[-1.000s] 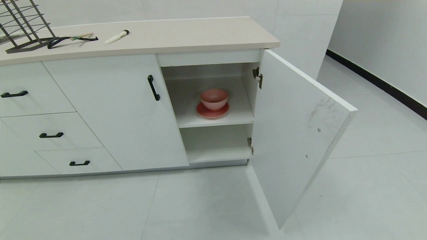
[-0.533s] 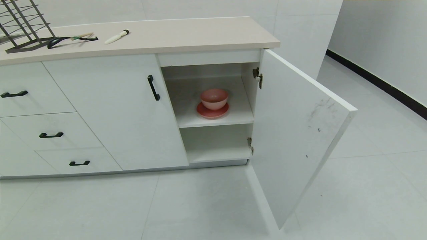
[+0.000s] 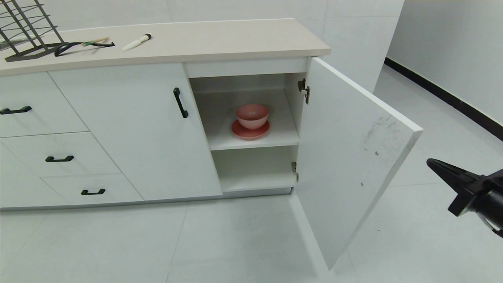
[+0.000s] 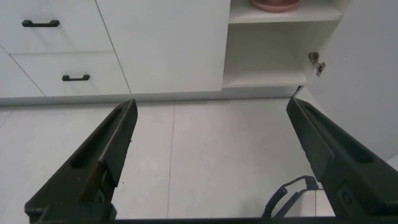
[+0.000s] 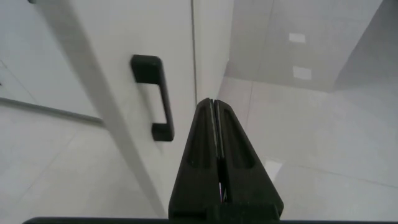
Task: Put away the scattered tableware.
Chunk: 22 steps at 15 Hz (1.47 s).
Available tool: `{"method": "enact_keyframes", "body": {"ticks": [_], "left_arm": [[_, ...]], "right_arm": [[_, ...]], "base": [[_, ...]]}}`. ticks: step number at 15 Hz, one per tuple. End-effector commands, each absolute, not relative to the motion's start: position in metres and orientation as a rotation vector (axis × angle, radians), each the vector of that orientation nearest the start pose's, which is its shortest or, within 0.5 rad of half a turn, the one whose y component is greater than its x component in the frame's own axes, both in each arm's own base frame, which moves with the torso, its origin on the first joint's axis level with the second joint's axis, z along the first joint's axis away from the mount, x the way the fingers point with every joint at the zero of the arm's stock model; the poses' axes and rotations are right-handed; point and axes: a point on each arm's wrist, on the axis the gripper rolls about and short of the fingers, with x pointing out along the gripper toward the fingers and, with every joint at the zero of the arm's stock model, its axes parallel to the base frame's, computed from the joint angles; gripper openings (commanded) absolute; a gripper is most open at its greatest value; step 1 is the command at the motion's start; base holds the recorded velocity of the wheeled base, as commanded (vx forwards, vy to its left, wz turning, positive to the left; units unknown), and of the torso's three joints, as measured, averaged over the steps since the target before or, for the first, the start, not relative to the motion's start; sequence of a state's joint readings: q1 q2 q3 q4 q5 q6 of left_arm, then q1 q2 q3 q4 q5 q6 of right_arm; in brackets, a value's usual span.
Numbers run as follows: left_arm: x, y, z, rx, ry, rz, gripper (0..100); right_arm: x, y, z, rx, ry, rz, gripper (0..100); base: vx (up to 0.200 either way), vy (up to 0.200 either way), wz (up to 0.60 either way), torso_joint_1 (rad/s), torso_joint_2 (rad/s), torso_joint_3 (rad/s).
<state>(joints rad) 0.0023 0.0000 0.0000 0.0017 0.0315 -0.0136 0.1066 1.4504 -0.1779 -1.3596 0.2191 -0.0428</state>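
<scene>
Desk: Tableware: where was it?

Photographer: A pink bowl (image 3: 252, 116) sat on a red plate (image 3: 250, 132) on the upper shelf of the white cabinet (image 3: 243, 67). The cabinet's right-hand door (image 3: 353, 157) stood swung wide open.

Desk: And the 2 grippers?

Photographer: The right gripper (image 3: 434, 165) hung above the floor just beyond the open door's outer edge. Its 2 fingers were pressed flat together with nothing between them. Its wrist view faced a black handle (image 5: 155, 96) on a white door panel. The left gripper (image 4: 211, 109) was held well up in front of the cabinet, fingers spread wide and empty.

Desk: Anything on top?

Photographer: A white-handled utensil (image 3: 136, 42) and a black wire rack (image 3: 27, 31) lay toward the left end of the beige countertop (image 3: 235, 37), well apart from the bowl.
</scene>
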Motion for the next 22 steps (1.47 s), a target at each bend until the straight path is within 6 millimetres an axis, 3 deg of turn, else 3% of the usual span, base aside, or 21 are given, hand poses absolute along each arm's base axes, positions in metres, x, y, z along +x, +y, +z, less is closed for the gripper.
{"method": "enact_keyframes", "body": {"ticks": [1, 6, 16, 22], "left_arm": [[-0.023, 0.001, 0.075, -0.012, 0.001, 0.035, 100], [-0.023, 0.001, 0.075, -0.011, 0.001, 0.035, 100], [-0.023, 0.001, 0.075, -0.012, 0.001, 0.037, 100], [-0.023, 0.001, 0.075, -0.012, 0.001, 0.037, 100]], "right_arm": [[0.223, 0.033, 0.150, -0.046, -0.040, 0.352, 0], [0.253, 0.040, 0.154, -0.068, -0.082, 0.390, 0], [0.265, 0.043, 0.153, -0.068, -0.090, 0.399, 0], [0.261, 0.062, 0.153, -0.065, -0.094, 0.473, 0]], "base": [[0.000, 0.000, 0.00, 0.000, 0.00, 0.000], [0.000, 0.000, 0.00, 0.000, 0.00, 0.000], [0.000, 0.000, 0.00, 0.000, 0.00, 0.000], [0.000, 0.000, 0.00, 0.000, 0.00, 0.000]]}}
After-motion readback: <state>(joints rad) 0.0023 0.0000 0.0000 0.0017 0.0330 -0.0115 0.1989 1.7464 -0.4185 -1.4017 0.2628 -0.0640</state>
